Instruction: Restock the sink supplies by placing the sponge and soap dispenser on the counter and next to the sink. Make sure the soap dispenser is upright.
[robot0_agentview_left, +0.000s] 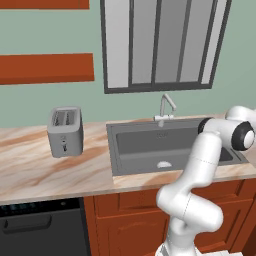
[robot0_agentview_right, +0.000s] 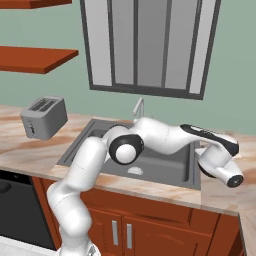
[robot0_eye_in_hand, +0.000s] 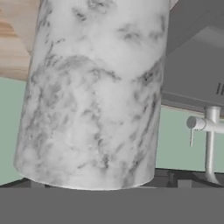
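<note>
The toaster (robot0_agentview_left: 65, 131) sits on the counter (robot0_agentview_left: 45, 170), well left of the sink (robot0_agentview_left: 150, 145). The faucet (robot0_agentview_left: 166, 107) stands behind the sink, under the window (robot0_agentview_left: 165, 45). A dishwasher (robot0_agentview_left: 40, 227) sits below the counter, under the toaster.

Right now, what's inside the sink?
The sink basin shows only its pale drain. The arm covers the back right part in both base views, so that area can't be checked.

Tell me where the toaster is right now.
The toaster stands on the counter to the left of the sink in both base views, apart from the basin and below the wall shelf.
</note>
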